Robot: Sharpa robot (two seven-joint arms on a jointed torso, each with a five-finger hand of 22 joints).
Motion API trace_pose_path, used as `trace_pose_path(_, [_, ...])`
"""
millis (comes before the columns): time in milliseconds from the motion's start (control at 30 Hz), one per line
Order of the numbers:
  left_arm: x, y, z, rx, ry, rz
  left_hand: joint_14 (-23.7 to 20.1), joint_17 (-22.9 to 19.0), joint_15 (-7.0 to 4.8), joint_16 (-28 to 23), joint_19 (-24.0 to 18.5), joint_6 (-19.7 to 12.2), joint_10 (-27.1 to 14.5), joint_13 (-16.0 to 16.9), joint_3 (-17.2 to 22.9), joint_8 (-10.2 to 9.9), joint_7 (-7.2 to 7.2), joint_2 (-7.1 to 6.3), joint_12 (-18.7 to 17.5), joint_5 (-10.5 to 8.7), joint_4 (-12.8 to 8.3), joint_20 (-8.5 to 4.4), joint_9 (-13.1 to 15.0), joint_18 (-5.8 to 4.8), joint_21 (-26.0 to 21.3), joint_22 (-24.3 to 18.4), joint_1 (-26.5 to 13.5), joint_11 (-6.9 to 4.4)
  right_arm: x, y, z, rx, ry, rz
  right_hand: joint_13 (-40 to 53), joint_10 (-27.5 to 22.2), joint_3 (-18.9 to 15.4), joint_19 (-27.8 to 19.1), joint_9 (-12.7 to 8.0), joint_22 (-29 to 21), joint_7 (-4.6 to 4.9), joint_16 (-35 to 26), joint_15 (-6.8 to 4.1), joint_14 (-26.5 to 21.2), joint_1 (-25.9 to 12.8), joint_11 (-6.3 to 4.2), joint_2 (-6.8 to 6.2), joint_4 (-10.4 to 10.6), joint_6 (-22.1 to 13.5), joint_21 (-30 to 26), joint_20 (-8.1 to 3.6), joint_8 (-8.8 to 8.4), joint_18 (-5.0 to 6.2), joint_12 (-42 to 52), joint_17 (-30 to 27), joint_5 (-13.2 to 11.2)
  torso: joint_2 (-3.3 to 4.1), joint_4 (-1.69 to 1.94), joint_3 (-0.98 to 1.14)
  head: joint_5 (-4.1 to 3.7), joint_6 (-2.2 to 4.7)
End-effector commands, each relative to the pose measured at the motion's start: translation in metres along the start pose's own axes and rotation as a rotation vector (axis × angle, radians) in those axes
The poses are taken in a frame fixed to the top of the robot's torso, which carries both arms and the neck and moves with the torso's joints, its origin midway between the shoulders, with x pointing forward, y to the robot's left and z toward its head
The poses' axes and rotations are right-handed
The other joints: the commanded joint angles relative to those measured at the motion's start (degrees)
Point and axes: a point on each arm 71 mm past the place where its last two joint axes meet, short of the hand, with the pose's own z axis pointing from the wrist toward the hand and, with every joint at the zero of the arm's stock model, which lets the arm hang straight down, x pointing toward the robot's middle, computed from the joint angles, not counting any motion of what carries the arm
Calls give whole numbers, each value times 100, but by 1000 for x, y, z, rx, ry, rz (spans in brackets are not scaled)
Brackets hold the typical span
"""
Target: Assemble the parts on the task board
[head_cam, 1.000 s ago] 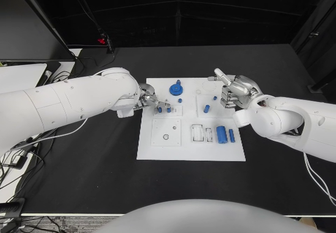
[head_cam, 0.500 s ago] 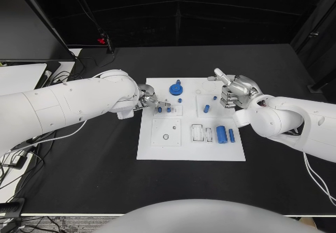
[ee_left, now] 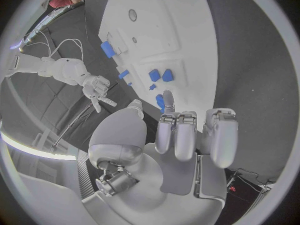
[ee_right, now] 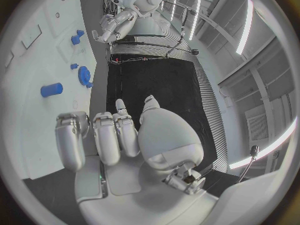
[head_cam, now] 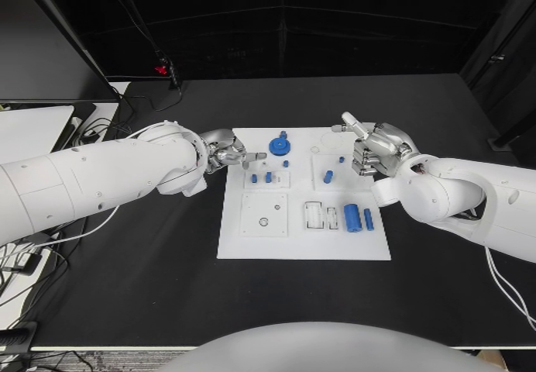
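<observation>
The white task board (head_cam: 304,232) lies mid-table. On it stand a round blue knob (head_cam: 280,144), two short blue pegs (head_cam: 262,177), a tilted blue peg (head_cam: 328,176) and a larger blue cylinder (head_cam: 353,216). My left hand (head_cam: 229,153) hovers at the board's far left corner, just off the two pegs (ee_left: 160,75), fingers apart and holding nothing. My right hand (head_cam: 374,147) sits over the board's far right corner, one finger stretched out, nothing in its grasp. The right wrist view shows the knob (ee_right: 83,75) and a blue peg (ee_right: 51,90) beyond the fingers (ee_right: 94,135).
A slim blue pin (head_cam: 369,218) lies beside the cylinder, next to open rectangular slots (head_cam: 315,213). A round socket (head_cam: 263,220) marks the near left plate. Cables (head_cam: 95,116) and a white surface (head_cam: 33,124) lie at the table's far left; black tabletop surrounds the board.
My left hand has drawn back from over the two short pegs toward the board's far left corner. The right hand has stayed put.
</observation>
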Motion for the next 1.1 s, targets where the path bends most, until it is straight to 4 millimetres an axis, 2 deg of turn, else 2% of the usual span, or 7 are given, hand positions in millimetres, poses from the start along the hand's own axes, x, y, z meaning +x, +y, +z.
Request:
trace_pose_path(33, [-13, -9, -8, 158, -178, -93, 600, 1510, 58, 5, 122, -99, 608, 1507, -82, -23, 18, 5, -29, -31, -3, 45, -61, 107, -147, 1314, 98, 41, 0, 5, -2, -34, -6, -23, 1504, 586, -4, 606, 10, 1509, 177, 14, 13, 605, 25, 33, 50, 0, -22, 19, 37, 28, -40, 14, 1510, 37, -1, 3, -5, -20, 27])
trace_pose_path(200, [-20, -7, -23, 263, -274, -206, 600, 1510, 127, 5, -417, -355, 501, 1412, -316, -121, 115, 93, -129, -23, 6, 100, -337, 258, -681, 1094, 318, 136, -5, 16, -3, -67, -7, -65, 1504, 586, 17, 568, 6, 1490, 196, 14, 36, 605, 185, 52, -6, -23, -14, -12, 55, 92, -27, 14, 1510, 32, 2, 10, -3, -63, 77])
trace_pose_path(300, [-23, -6, -31, 306, -324, -262, 275, 1228, 204, -233, -1549, -550, -623, 484, -459, -193, 209, 132, -1153, 13, -14, 166, -560, 546, -1842, 617, 450, 221, -8, 24, -3, -85, 1, -95, 1454, 534, 38, 493, -3, 1451, 191, 14, 31, 605, 381, 40, -80, -42, -22, -74, 61, 145, -2, -15, 1510, -25, -10, 9, -6, -91, 110])
trace_pose_path(400, [-24, -5, -37, 350, -362, -311, -1445, -242, 363, -1655, -3491, -830, -2536, -989, -614, -360, 364, 194, -2819, 24, 5, 292, -912, 958, -4100, -359, 571, 373, -11, 38, 0, -119, 15, -150, 609, -336, 75, 458, -7, 1432, 158, 14, -1, 605, 656, 9, -161, -88, -9, -104, 34, 210, 9, -589, 1510, -113, -6, 35, -12, -144, 158])
trace_pose_path(567, [-22, -1, -45, 424, -425, -430, -3713, -2169, 655, -3670, -4120, -1055, -4055, -2320, -782, -419, 582, 275, -4194, 56, -2, 553, -1379, 918, -5303, -1052, 848, 625, -17, 56, 7, -184, 45, -339, -2721, -3372, 134, 304, 30, 1335, 107, 14, -99, 605, 1264, -30, -287, -124, 501, -252, -40, 465, 66, -3620, 1510, -232, -25, 17, -12, -168, 237])
trace_pose_path(867, [-8, 0, -50, 583, -492, -569, -5197, -3684, 1184, -5083, -4982, -1405, -4967, -4106, -1009, -577, 929, 385, -5514, 4, -11, 1015, -2184, 830, -6928, -2207, 1208, 1037, -30, 66, 16, -295, 56, -848, -5123, -3746, 313, -14, -42, 1020, 61, 14, -115, 605, 2258, -9, -459, -33, 1068, -688, -120, 148, 207, -5986, 1510, -923, -42, 65, -47, -377, 379])
trace_pose_path(1100, [7, 0, -55, 676, -495, -601, -6147, -4613, 1470, -5583, -5468, -2031, -5778, -5048, -1100, -811, 993, 270, -5957, -278, 3, 1187, -2862, 729, -7855, -2983, 1213, 1235, -44, 62, 22, -262, 26, -1091, -6166, -3449, 498, 96, -42, 1054, 21, 14, -111, 605, 2689, 0, -658, -43, 1354, -624, -104, -384, 171, -6713, 1510, -1275, -33, 79, -36, -711, 547])
